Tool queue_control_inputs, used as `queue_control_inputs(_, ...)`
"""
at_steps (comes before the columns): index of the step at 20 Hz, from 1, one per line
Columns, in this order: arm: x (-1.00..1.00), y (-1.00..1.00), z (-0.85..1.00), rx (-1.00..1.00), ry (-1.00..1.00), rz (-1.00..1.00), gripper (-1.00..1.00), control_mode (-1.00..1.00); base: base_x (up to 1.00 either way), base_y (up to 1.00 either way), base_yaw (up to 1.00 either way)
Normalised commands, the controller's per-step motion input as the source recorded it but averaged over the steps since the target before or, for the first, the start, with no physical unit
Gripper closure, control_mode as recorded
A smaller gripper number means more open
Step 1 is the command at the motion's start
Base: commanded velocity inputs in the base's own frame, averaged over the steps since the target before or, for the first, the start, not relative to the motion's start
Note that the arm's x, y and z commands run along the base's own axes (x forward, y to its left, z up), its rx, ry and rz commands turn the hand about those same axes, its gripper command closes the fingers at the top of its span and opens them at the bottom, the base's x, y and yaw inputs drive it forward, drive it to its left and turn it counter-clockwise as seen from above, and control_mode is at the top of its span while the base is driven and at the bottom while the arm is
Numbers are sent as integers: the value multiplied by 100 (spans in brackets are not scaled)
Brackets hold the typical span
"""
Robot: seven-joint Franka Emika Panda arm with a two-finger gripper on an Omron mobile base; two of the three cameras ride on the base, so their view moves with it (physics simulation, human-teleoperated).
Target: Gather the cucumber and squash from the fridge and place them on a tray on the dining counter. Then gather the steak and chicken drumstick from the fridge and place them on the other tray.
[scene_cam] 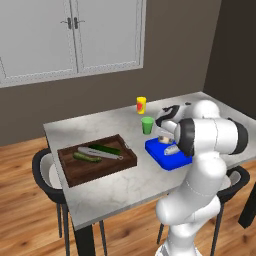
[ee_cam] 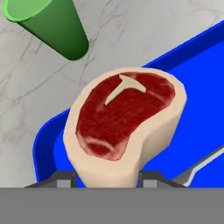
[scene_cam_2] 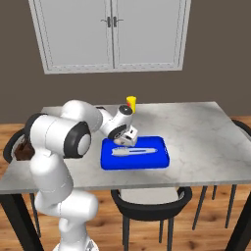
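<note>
Hand view puts the steak [ee_cam: 127,127] right up close, red face with a pale bone mark and a cream rim, pinched between the two dark finger tips at the bottom, so the gripper [ee_cam: 108,177] is clamped on the meat. It hangs over the far corner of the blue tray [ee_cam: 192,135], close to the rim, with grey marble just beyond. Whether it already touches the tray floor I cannot tell.

A silver utensil [scene_cam_2: 133,151] lies along the middle of that tray. Just off the tray corner stands a green cup [scene_cam: 147,125], and behind it a yellow cup [scene_cam: 141,105]. Further along the dining counter [scene_cam: 125,185] sits the brown tray [scene_cam: 97,159], holding two green vegetables and another utensil.

From where I stand, the worry is placement. The steak is near the tray's edge, so letting go here could leave it perched on the rim or rolling out onto the marble. Dropped from height, it might bounce against the utensil. And the wrist is close enough to the green cup that a careless retreat could tip it over.
</note>
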Motion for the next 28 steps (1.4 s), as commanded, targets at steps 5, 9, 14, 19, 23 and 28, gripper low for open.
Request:
queue_control_inputs(5,5,-1,-25,0,2,0,100,-100,0,0,0)
queue_control_inputs(9,8,0,-25,0,0,0,100,-100,0,0,0)
queue_control_inputs(14,3,-1,-13,0,1,0,-100,-100,0,0,0)
queue_control_inputs(19,0,-4,0,0,2,0,-100,-100,0,0,0)
queue_control_inputs(23,-9,0,5,0,-2,2,-100,-100,0,0,0)
queue_control_inputs(28,-25,0,26,0,-6,2,-100,-100,0,0,0)
